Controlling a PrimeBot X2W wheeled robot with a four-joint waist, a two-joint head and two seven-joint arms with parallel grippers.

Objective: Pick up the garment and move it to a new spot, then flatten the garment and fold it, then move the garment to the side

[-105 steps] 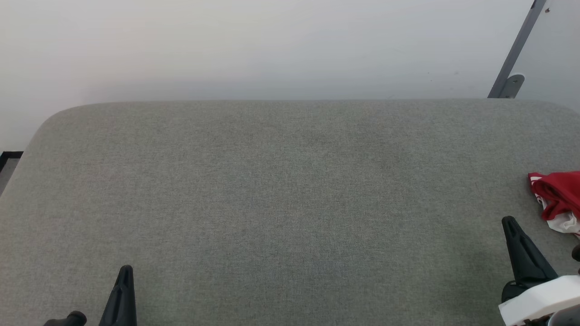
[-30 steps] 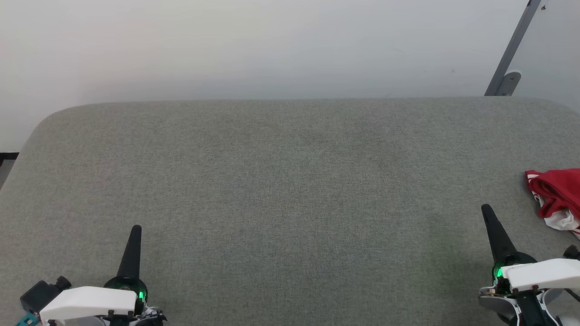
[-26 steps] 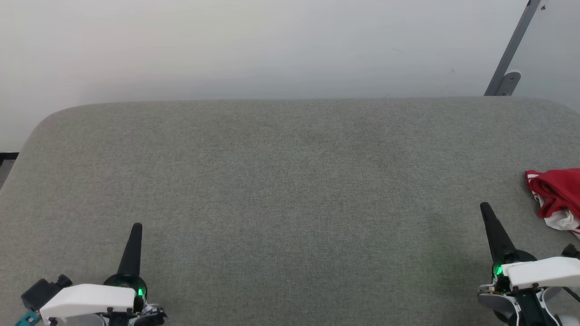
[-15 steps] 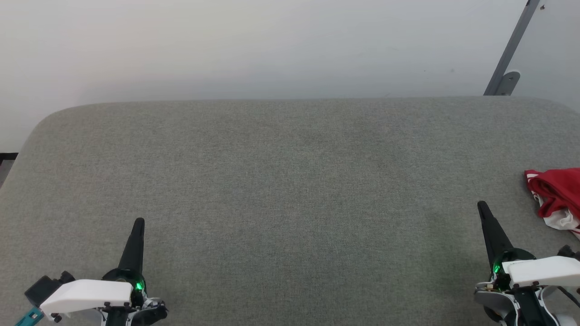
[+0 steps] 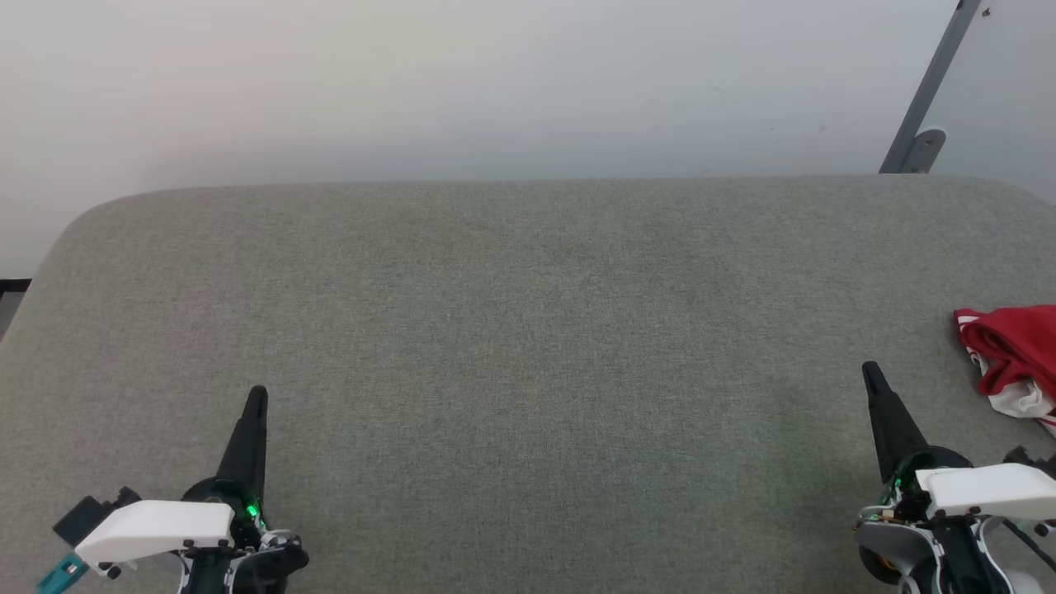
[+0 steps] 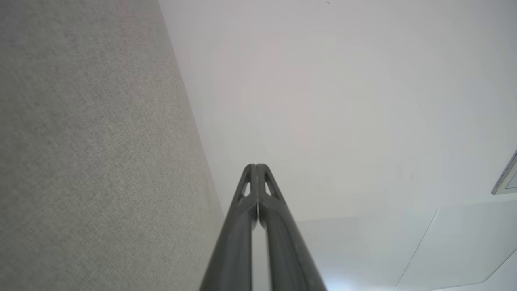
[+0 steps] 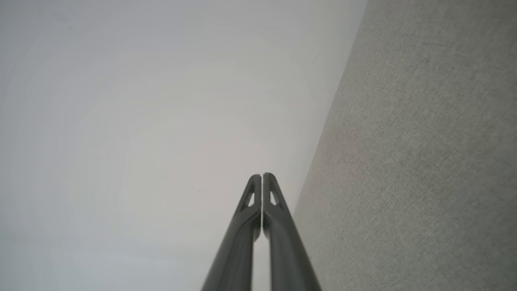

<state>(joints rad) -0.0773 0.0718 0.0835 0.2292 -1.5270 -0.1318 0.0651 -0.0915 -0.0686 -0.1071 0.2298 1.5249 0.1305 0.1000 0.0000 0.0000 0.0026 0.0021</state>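
The left gripper (image 5: 256, 396) sits at the lower left of the head view, pointing up over the grey fabric counter (image 5: 528, 313). Its jaws are pressed fully together, with nothing between them. One green light (image 5: 248, 513) glows at its base, beside one white cover (image 5: 153, 528).

The right gripper (image 5: 869, 370) is at the lower right. Its jaws are likewise closed tight and empty, and it too has one green light (image 5: 899, 485) and one white cover (image 5: 986, 487).

The single garment (image 5: 1011, 351) lies crumpled on the counter at the right edge of the view, near the right gripper but apart from it. It is red with some white showing, and the frame cuts it off.

One slanted grey bar (image 5: 928, 91) leans against the pale wall (image 5: 495, 82).
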